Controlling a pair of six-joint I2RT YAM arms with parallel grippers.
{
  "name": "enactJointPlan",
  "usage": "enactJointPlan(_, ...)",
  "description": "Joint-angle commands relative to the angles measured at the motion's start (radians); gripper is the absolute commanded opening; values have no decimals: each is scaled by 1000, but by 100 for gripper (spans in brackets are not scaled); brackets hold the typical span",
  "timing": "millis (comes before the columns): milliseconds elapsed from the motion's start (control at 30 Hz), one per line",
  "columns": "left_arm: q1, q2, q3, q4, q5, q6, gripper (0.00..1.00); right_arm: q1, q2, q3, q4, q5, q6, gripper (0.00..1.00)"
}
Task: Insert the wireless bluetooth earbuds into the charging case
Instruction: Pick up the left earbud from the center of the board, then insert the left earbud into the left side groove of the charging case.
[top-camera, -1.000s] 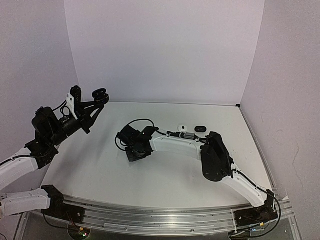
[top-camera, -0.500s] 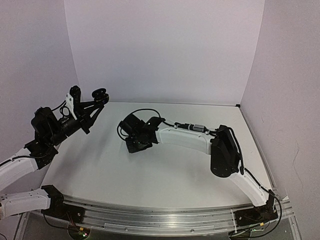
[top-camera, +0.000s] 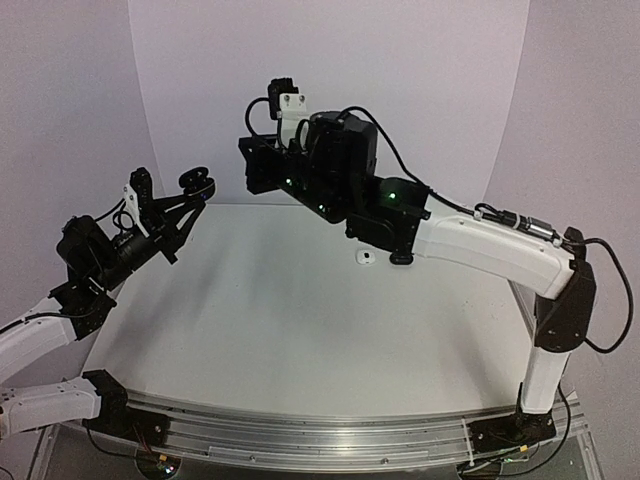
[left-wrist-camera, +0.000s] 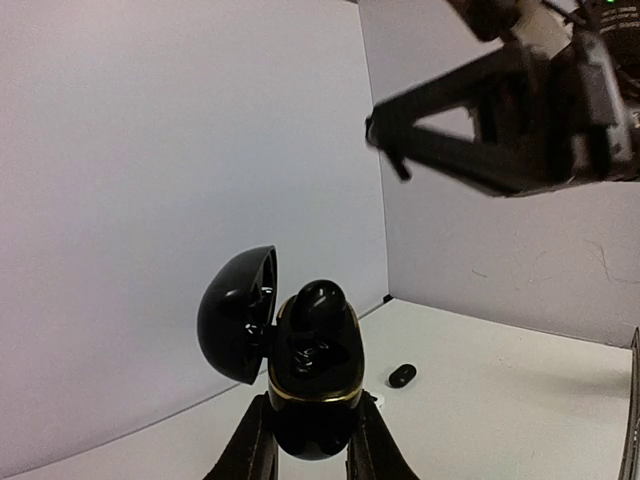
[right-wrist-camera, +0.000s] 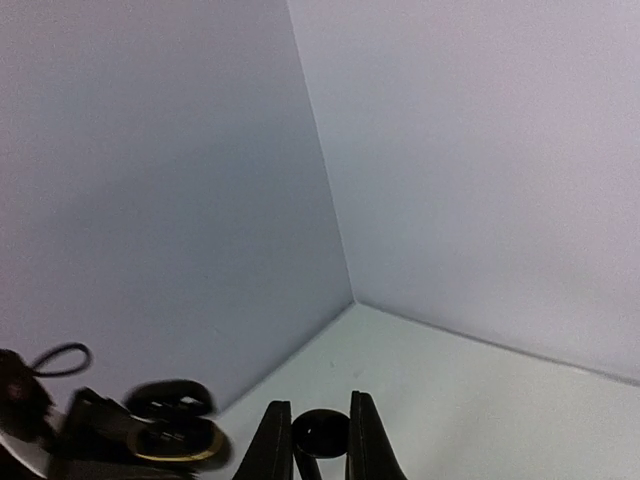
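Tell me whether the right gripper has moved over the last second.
Yes. The right gripper, holding a black earbud, has risen from low over the table to high before the back wall, toward the charging case.

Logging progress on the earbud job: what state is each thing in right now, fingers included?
charging case: lid open, held off the table.
left fingers: shut on the charging case.
seated bud: in the case, top above the rim.
right fingers: shut on the loose bud.
loose bud: pinched in the air, not in the case.
white piece: lying on the table.
black piece: lying on the table.
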Motion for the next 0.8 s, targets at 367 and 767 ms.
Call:
enactJointPlan(367, 6, -2, -17, 159, 41, 28, 0, 101, 170, 70, 594, -191, -275, 0)
enactJointPlan(767, 6, -6, -7, 155, 39, 15, 0, 101, 210, 75, 612, -182, -330, 0)
